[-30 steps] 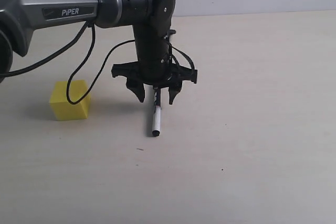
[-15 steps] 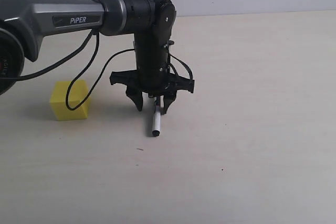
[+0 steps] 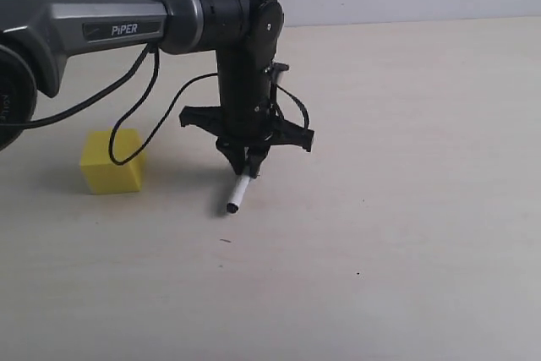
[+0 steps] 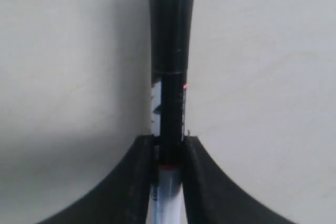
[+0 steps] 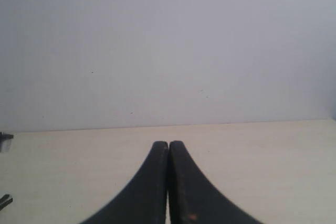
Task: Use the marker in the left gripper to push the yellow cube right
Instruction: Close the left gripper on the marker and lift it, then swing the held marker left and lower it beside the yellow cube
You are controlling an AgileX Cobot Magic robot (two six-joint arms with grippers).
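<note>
My left gripper [image 3: 247,166] is shut on the marker [image 3: 238,192], whose white barrel slants down to the left, its black end just above or at the table. In the left wrist view the two black fingers [image 4: 197,182] clamp the marker [image 4: 170,66] on the barrel, back from the cap, with the black cap pointing away. The yellow cube [image 3: 112,161] rests on the table well to the left of the gripper, apart from the marker. My right gripper [image 5: 168,145] hangs over bare table, shut with nothing between its fingers; it does not show in the exterior view.
The beige table [image 3: 406,209] stretches out to the right and front of the left arm. A black cable [image 3: 139,133] loops down from the arm in front of the cube. A pale wall [image 5: 168,45] rises behind the table.
The left gripper has come down and shut on the marker that lay on the table. The marker's free end has swung to the left and lifted a little.
</note>
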